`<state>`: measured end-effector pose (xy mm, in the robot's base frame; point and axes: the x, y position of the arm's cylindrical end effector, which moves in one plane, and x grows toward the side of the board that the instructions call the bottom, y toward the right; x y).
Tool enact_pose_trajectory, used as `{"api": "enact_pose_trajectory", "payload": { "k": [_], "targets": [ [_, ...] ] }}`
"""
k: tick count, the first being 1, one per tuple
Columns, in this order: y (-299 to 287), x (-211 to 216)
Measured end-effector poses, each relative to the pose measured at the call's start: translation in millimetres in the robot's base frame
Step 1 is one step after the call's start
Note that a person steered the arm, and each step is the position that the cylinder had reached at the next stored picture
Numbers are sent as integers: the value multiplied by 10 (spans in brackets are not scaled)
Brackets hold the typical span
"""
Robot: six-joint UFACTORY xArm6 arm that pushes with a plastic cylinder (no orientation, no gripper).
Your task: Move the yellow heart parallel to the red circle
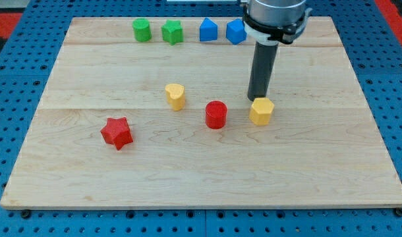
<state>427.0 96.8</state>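
My tip (256, 99) rests on the wooden table (188, 178), just above the yellow hexagon (261, 111) and right of centre; it is a bare rod with no fingers to open or close. The yellow heart (176, 96) sits near the middle, up-left of the red circle (216, 114). A red star (116, 133) lies toward the left edge. Along the top edge stand a green cylinder (142, 30), a green star (172, 31) and two blue blocks (208, 30) (235, 31).
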Motion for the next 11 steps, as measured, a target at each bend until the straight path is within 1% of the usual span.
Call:
{"api": "enact_pose_trajectory", "payload": {
  "k": [1,2,3,4,5,6,7,9,10,11],
  "targets": [
    [-221,7],
    [-792,7],
    [-1028,-9],
    [-983,-201],
    [-1400,-332],
    [-1670,-332],
    [-1542,-286],
    [-1510,59],
    [-1605,74],
    [-2060,313]
  ]
}}
